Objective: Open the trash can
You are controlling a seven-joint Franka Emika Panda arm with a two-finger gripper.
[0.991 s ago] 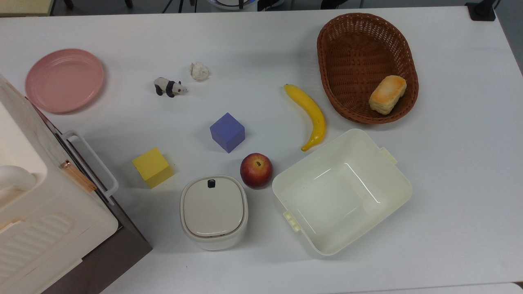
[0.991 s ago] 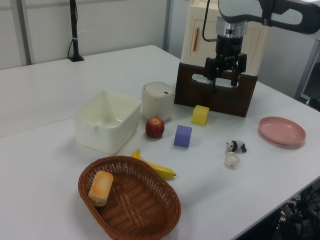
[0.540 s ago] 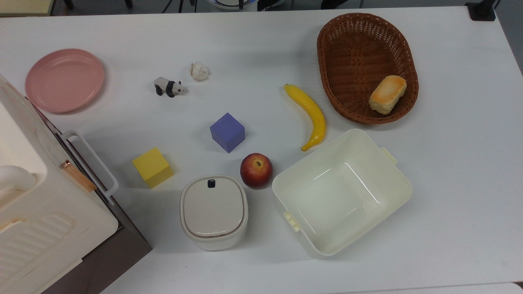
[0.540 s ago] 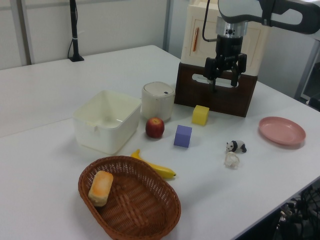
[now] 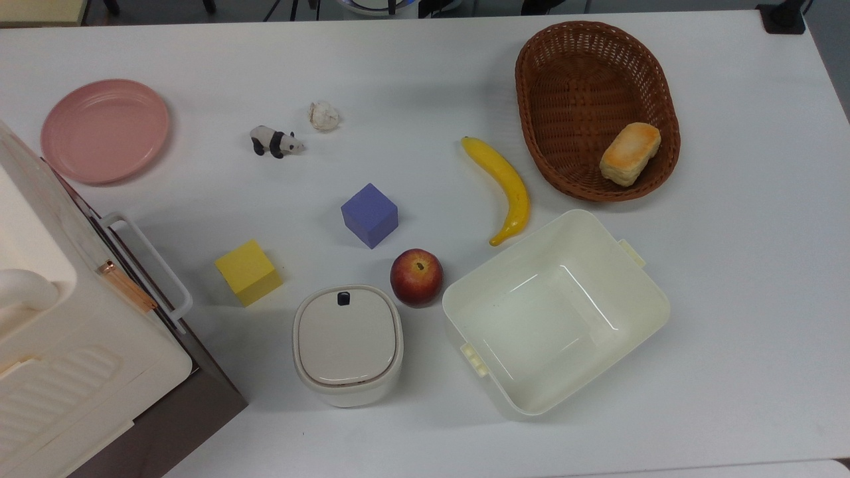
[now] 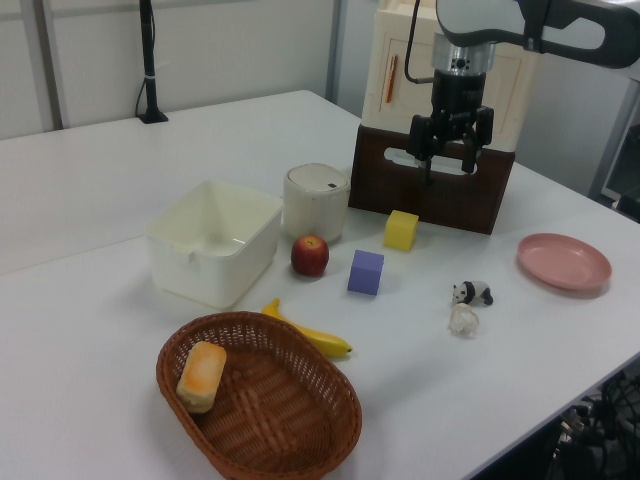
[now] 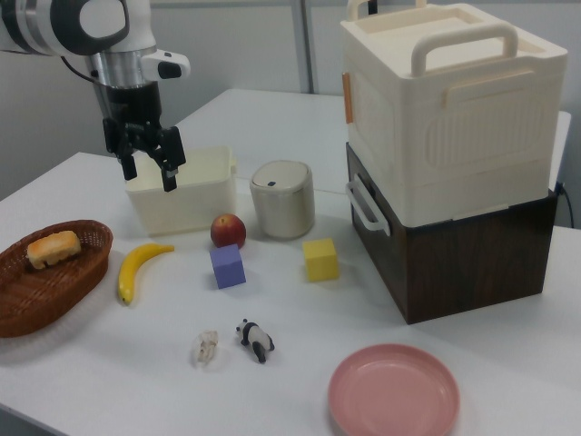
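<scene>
The claw (image 6: 449, 166) hangs high above the worktop (image 5: 425, 79), fingers spread wide, holding nothing. The trash can (image 5: 348, 345) stands with lid shut between the yellow cube (image 5: 248, 272) and the apple (image 5: 416, 277). Approach step: nothing contacted yet. Next move: descend over the dark button (image 5: 343, 299) and press it.

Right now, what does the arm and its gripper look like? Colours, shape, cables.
The arm has rounded white links with dark joint bands and a grey metal cylinder at the wrist. The gripper is black with two black fingers. In the left view, a thin dark cable loops beside the wrist.
</scene>
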